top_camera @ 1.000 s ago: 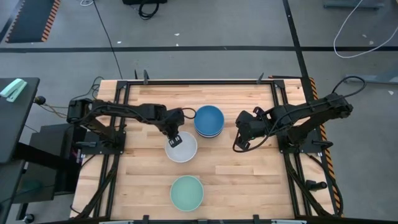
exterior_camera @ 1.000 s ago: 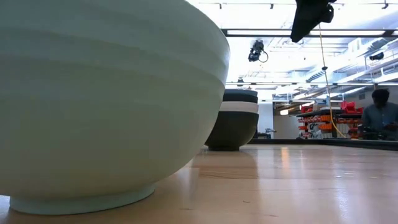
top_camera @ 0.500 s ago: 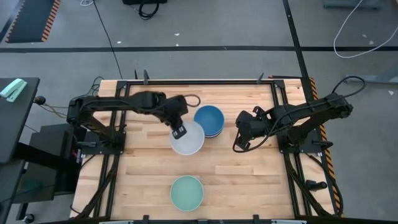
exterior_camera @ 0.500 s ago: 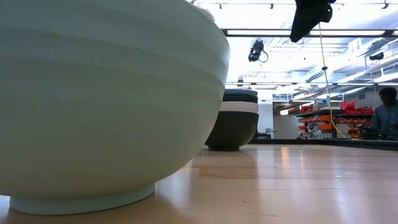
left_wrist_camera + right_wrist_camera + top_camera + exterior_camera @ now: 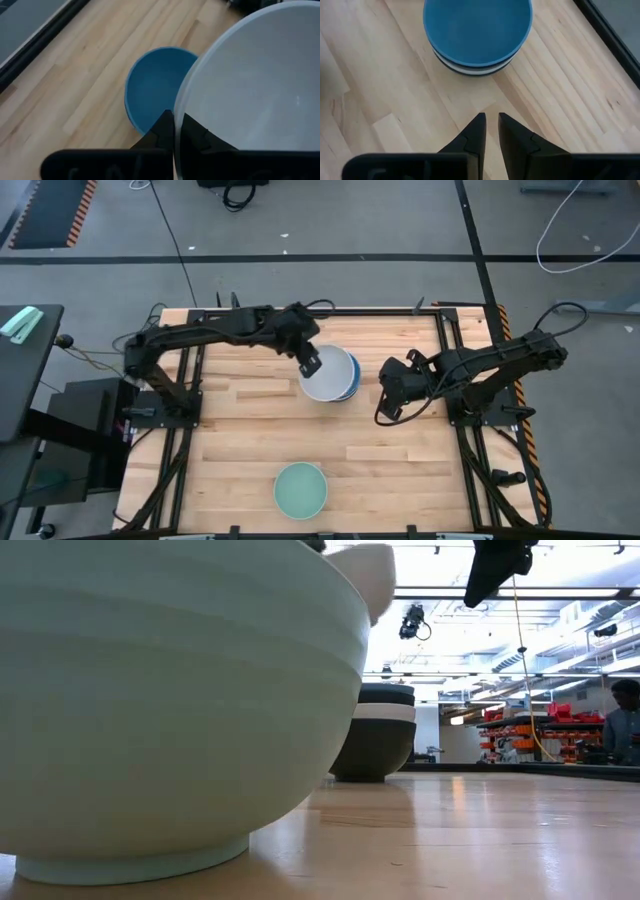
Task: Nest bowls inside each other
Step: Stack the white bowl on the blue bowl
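A round white bowl (image 5: 328,374) hangs above the stack topped by a round blue bowl (image 5: 150,90), apparently clear of it. A round pale mint green bowl (image 5: 301,489) sits alone toward the wooden table's (image 5: 400,465) front edge.

Overhead looks down; low camera hugs mint bowl (image 5: 150,710); wrists close.

The pale butcher-block bench (image 5: 240,450) carries a pale mint green bowl (image 5: 301,490) near its front edge and, well apart toward the back, a nested stack topped by a blue bowl (image 5: 477,27).
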Motion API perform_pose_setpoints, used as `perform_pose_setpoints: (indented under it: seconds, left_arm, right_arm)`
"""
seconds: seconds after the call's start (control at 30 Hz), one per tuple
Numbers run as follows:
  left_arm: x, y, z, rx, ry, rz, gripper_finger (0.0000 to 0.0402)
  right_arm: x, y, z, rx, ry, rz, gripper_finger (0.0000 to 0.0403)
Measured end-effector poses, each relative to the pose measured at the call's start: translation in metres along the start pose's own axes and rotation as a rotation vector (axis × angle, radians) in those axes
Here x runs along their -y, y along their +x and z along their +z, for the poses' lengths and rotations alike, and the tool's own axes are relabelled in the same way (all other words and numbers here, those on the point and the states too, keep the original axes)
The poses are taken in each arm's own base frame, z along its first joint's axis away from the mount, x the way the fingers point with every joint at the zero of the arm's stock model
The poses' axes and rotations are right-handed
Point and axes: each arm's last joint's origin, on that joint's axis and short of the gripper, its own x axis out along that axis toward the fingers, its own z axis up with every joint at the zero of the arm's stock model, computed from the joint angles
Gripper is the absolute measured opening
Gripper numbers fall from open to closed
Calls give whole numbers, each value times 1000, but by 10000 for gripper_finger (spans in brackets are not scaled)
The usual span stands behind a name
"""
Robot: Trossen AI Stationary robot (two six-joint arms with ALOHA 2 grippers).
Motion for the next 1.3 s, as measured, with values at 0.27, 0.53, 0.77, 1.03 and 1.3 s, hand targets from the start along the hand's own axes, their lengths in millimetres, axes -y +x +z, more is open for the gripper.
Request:
perform_pose_setpoints:
  seconds: [0.27, 0.53, 0.77, 1.03, 1.3]
  left_arm:
    - [-7, 52, 22, -159, 51, 37, 11]
    - [-20, 78, 34, -234, 48, 74, 11]
    - [-32, 90, 34, -259, 23, 79, 11]
    - [-35, 113, 30, -278, 47, 80, 11]
    - [-42, 128, 26, -315, 55, 94, 11]
  right_arm:
    - [-4, -2, -4, 0, 2, 9, 43]
    - [-16, -12, -18, 2, 8, 30, 9]
    - [-25, -21, -32, 31, 13, 28, 13]
    - [-29, -26, -40, 50, 13, 25, 4]
    - [-29, -26, -40, 50, 16, 21, 9]
